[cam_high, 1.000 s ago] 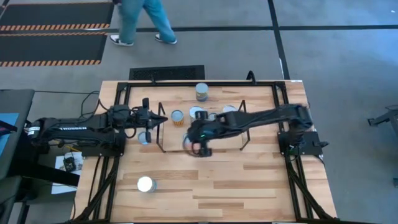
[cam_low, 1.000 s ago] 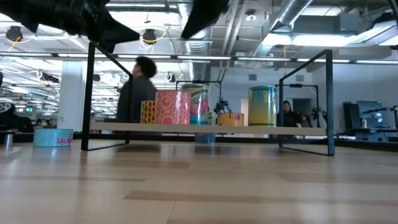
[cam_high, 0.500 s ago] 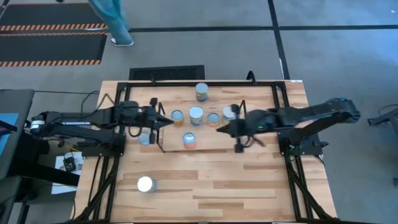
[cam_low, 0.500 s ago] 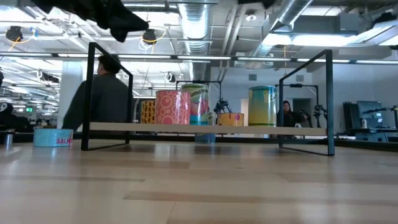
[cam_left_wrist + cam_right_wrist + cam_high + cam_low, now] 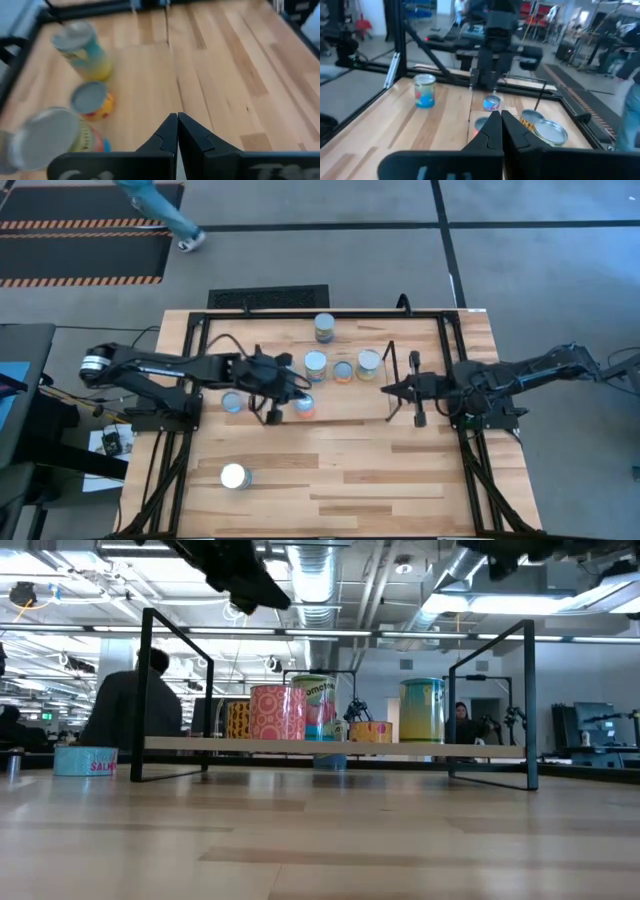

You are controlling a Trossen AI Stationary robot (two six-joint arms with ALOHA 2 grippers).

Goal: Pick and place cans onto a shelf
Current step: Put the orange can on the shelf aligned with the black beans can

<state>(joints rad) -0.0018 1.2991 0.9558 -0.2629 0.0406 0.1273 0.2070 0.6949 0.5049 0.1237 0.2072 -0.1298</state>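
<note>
The left arm reaches from the table's left edge across to the shelf (image 5: 352, 416), its left gripper (image 5: 303, 383) hovering with fingers pressed together and empty above the shelf's left part, near the orange-labelled can (image 5: 305, 406) standing at the front of the board. The right arm lies stretched out low from the right side, and the right gripper (image 5: 385, 390) points at the shelf's right wire upright, its fingers also closed on nothing. On the shelf stand five cans (image 5: 342, 370), four in a row along the back and the orange one in front; another can (image 5: 324, 327) stands behind the shelf, one (image 5: 232, 402) just left of it, and one (image 5: 235, 476) well apart near the table's front left. Half a second earlier the left gripper was outside the shelf's left end and has since moved in over it, while the right arm has drawn back rightward. A person (image 5: 130, 705) is in the room beyond the table.
</note>
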